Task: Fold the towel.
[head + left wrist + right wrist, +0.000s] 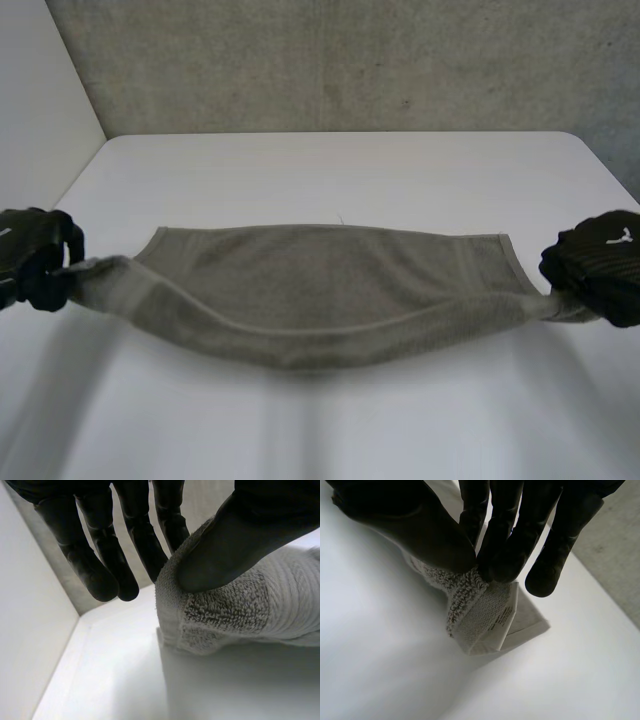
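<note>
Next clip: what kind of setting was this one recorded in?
Most likely a robot lab or test bench, not a home: a bare white table against a rough grey concrete-like wall, with a grey terry towel pinched at its ends by the black left hand and right hand.

Head view up high and centred, looking down and forward across the white table [330,170] to the grey wall [330,60], pretty wide. Left wrist view super close, peering along the left hand [95,555] at one end of the towel [225,610]. Right wrist view same deal along the right hand [510,530]. Overlap with head view: both towel ends, table.
</note>
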Robot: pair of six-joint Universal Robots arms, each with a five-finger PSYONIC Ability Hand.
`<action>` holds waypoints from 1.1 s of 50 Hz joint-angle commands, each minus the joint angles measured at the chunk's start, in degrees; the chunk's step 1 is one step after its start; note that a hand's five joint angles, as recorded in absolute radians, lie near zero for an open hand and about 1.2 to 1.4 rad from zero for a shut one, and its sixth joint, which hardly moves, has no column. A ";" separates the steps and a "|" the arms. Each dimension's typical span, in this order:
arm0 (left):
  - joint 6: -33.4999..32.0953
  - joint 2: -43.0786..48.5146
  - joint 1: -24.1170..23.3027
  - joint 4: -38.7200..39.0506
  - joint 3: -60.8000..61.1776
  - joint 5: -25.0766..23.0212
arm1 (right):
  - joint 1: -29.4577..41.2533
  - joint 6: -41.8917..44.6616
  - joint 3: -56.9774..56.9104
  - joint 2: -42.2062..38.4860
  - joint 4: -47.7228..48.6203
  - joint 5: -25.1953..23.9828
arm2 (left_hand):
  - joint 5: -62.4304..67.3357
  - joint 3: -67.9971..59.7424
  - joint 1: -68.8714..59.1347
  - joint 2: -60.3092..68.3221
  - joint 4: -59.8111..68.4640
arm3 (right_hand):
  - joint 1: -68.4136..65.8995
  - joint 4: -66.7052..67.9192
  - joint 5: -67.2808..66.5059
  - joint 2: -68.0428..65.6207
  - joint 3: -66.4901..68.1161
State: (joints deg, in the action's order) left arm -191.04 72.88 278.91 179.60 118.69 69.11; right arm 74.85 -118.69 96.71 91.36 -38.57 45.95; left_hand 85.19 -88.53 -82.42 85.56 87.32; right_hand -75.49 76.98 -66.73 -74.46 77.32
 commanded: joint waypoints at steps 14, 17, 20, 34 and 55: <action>3.48 22.63 -8.46 20.43 -9.51 4.79 | 12.75 -8.84 -16.27 -19.89 14.91 13.54 | -15.19 8.53 2.42 -5.56 -7.32 | -4.51 3.02 -3.27 -5.54 2.68; 3.39 27.99 -10.39 20.97 -13.47 8.83 | 16.10 -9.80 -17.86 -23.23 20.96 16.44 | -15.19 8.53 2.42 -5.56 -7.32 | -4.51 3.02 -3.27 -5.54 2.68; 3.30 33.36 -11.45 21.06 -17.86 12.17 | 17.95 -10.68 -18.66 -26.13 28.43 18.82 | -15.19 8.53 2.42 -5.56 -7.32 | -4.51 3.02 -3.27 -5.54 2.68; 3.48 48.05 -14.88 25.18 -31.59 19.47 | 22.88 -13.41 -23.50 -39.24 49.56 30.26 | -15.19 8.53 2.42 -5.56 -7.32 | -4.51 3.02 -3.27 -5.54 2.68; 3.21 57.55 -18.31 26.33 -39.77 23.35 | 23.67 -13.32 -27.36 -47.15 55.89 30.70 | -15.19 8.53 2.42 -5.56 -7.32 | 5.86 -7.34 7.10 4.83 -7.69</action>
State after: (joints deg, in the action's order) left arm -187.83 128.41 260.65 205.99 80.74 92.54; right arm 98.49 -131.92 70.08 45.62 15.60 76.59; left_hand 85.56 -88.57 -82.42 87.17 87.32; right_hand -75.28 75.89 -65.65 -74.56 76.13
